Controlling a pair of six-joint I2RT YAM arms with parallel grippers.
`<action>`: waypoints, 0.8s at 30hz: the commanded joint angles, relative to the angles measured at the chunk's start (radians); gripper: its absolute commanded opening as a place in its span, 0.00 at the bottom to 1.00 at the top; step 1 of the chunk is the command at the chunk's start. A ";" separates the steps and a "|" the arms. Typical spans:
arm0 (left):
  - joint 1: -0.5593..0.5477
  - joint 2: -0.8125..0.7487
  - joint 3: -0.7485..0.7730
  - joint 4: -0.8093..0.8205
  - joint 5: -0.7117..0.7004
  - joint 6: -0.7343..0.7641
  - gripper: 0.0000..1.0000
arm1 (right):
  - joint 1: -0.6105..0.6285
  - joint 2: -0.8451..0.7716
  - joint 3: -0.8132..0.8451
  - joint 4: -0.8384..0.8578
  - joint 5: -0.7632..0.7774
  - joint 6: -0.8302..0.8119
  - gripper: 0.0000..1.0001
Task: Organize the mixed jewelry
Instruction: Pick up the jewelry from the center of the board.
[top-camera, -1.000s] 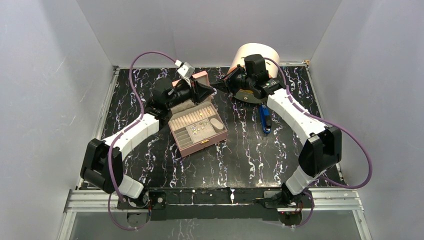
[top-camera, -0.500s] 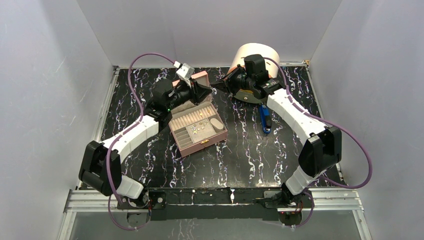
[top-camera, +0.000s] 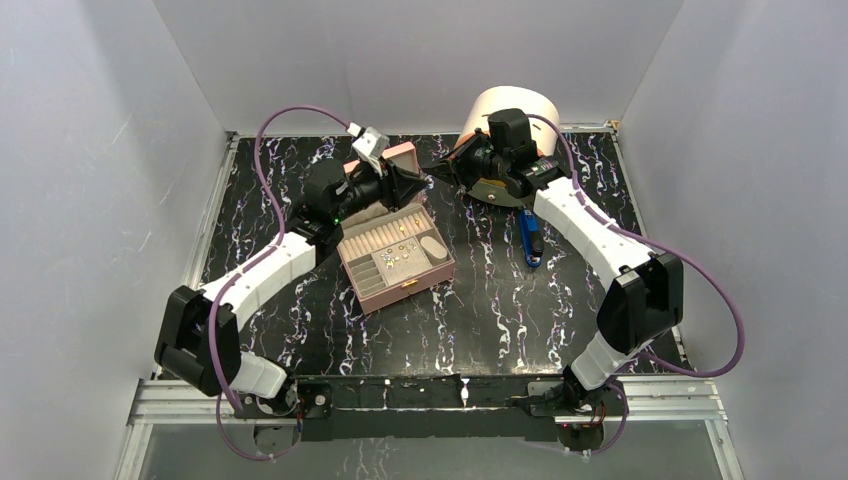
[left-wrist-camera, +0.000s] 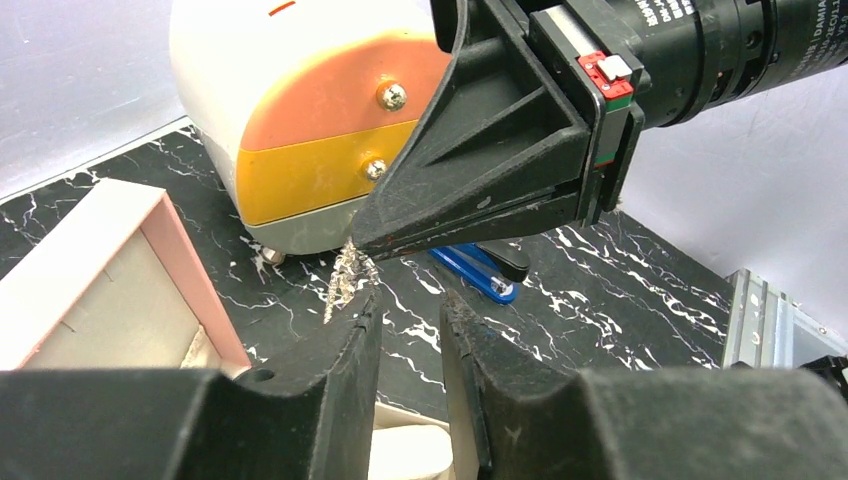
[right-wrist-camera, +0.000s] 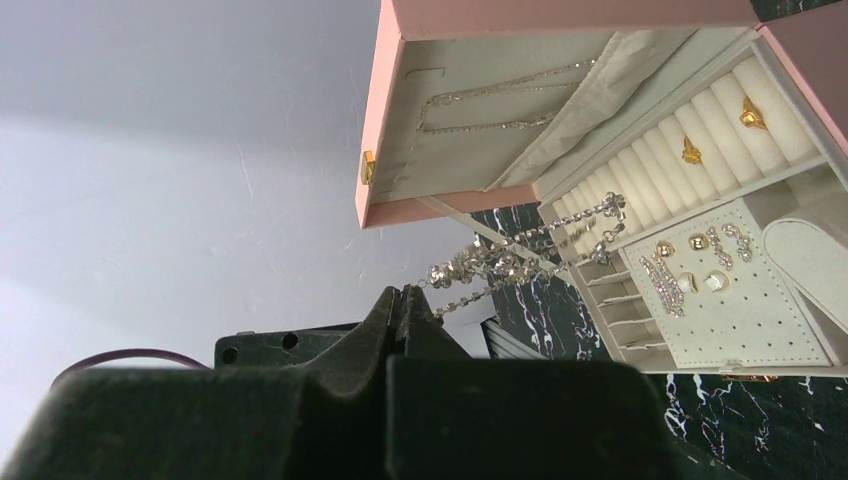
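**Glittering chain held beside the open box's lid**

A black, white-veined marble-pattern table carried a pink rectangular jewellery box at its middle, with the box's lid standing open at the far side. A white drum-shaped machine with orange and yellow panels sat beyond the box, to its right.

Both arms reached to a spot just right of that lid. The right gripper had its fingers pressed together on a sparkling silver chain, which dangled in the air beyond the box's far edge. The left gripper sat just under it, fingers parted, with the chain's end beside one fingertip rather than between them.

A blue elongated tool lay right of the box. Inside the box, small gold pieces sat on the ring rolls, and studs and drop earrings sat on the perforated panel.
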 joint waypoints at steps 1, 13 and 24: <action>-0.014 -0.011 0.017 0.025 -0.008 0.024 0.22 | -0.004 -0.037 0.029 0.013 0.008 -0.009 0.00; -0.035 0.016 0.033 0.014 -0.082 0.061 0.17 | -0.004 -0.031 0.027 0.010 -0.003 -0.010 0.00; -0.035 -0.002 0.018 0.018 -0.099 0.097 0.00 | -0.006 -0.034 0.035 -0.005 0.010 -0.033 0.00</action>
